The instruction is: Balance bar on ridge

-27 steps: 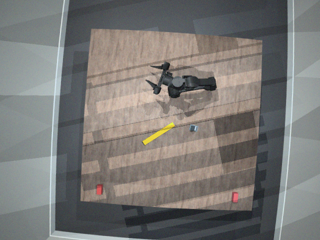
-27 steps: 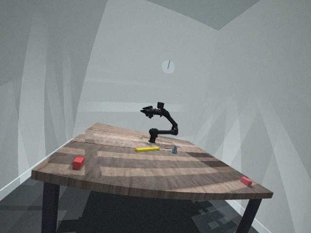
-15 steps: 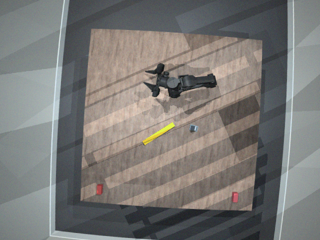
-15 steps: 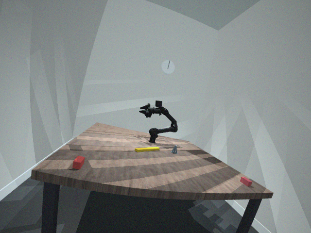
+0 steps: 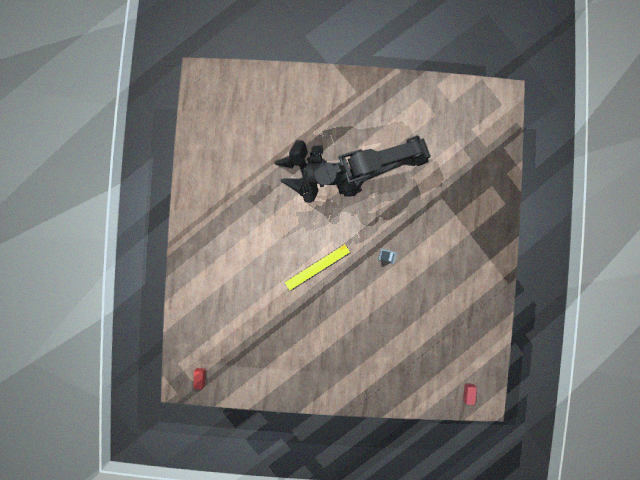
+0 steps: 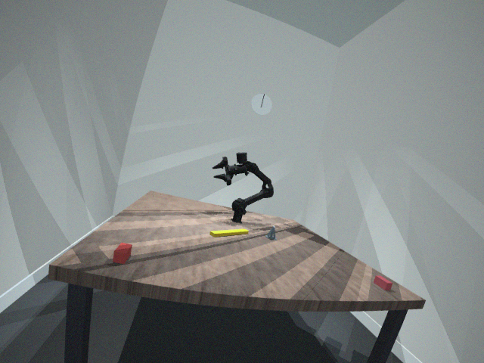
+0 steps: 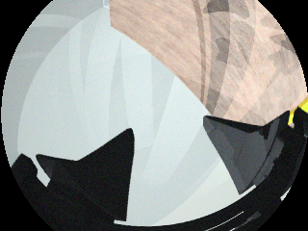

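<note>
A yellow bar (image 5: 316, 267) (image 6: 228, 233) lies flat on the table (image 5: 232, 103) (image 6: 218, 269), slantwise in the top view; a bit of it shows at the right edge of the wrist view (image 7: 303, 107). The small blue-grey ridge (image 5: 387, 256) (image 6: 271, 233) stands on the table to the right of the bar, apart from it, with nothing on it. My gripper (image 5: 278, 172) (image 6: 213, 172) (image 7: 169, 127) is open and empty. It is high above the table, pointing sideways, up and back from the bar in the top view.
A red block (image 5: 199, 378) (image 6: 122, 253) stands near the table's front left corner. Another red block (image 5: 469, 394) (image 6: 383, 282) lies near the front right corner. A round clock (image 6: 261, 103) is on the wall behind the arm.
</note>
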`<state>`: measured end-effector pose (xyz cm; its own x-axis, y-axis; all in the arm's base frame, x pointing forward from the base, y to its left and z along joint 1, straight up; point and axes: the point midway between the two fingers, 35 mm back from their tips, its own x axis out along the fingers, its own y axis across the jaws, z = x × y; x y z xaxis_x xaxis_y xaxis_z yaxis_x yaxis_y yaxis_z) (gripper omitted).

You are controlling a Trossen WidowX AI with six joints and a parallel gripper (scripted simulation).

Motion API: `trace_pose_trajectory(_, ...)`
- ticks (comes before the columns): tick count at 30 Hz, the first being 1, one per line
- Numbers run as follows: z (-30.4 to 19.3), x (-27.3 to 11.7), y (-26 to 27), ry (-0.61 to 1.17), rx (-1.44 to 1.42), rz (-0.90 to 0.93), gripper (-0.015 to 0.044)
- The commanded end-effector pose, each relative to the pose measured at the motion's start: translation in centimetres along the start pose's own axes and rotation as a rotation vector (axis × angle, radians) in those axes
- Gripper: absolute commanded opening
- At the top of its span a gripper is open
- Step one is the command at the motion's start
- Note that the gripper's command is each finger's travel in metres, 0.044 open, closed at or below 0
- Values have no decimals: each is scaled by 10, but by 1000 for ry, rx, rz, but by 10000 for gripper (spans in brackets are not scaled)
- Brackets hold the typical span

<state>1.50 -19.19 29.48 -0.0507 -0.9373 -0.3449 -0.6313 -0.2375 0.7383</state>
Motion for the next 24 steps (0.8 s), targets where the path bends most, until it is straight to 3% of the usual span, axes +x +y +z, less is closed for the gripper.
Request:
trace_pose_trajectory(1, -9, 5, -8, 8, -96, -58, 315)
trace_pose_trajectory(24, -67, 28, -79, 167, -752, -415, 315)
